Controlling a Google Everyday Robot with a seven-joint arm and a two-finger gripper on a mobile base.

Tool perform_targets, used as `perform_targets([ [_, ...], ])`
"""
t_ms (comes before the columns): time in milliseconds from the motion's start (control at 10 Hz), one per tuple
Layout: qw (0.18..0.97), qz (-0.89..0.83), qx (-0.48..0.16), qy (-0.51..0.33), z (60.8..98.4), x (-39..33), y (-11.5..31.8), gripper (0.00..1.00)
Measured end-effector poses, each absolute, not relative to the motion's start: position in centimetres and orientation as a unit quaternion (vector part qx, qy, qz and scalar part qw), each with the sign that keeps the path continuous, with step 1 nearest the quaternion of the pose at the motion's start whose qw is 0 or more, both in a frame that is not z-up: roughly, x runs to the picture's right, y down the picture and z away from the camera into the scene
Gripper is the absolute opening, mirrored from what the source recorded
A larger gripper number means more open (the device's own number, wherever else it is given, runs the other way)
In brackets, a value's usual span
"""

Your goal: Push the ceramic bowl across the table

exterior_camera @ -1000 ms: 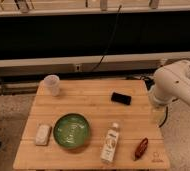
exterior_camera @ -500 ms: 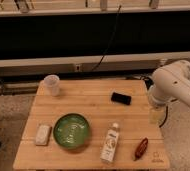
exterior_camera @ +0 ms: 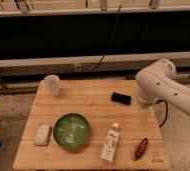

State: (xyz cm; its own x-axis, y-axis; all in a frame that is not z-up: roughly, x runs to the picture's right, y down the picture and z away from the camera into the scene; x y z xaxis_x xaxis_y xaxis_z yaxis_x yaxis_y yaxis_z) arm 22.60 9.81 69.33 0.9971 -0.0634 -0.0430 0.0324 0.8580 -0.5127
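Camera view: hardly any change lately (bowl (exterior_camera: 72,131) untouched). Gripper (exterior_camera: 144,114) spread, empty, over right side of table (exterior_camera: 88,102); push not begun.

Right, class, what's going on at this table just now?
A one-armed robot's tool hangs open over the right side of the table, near the black device, holding nothing. The green ceramic bowl it should push sits untouched at front left, between a white block and a bottle.
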Motion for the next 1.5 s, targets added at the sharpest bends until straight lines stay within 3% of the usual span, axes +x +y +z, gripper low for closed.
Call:
perform_targets([
  [1500, 0.955, -0.122, -0.269, 0.016, 77.1, 11.8, 15.4, 0.8],
])
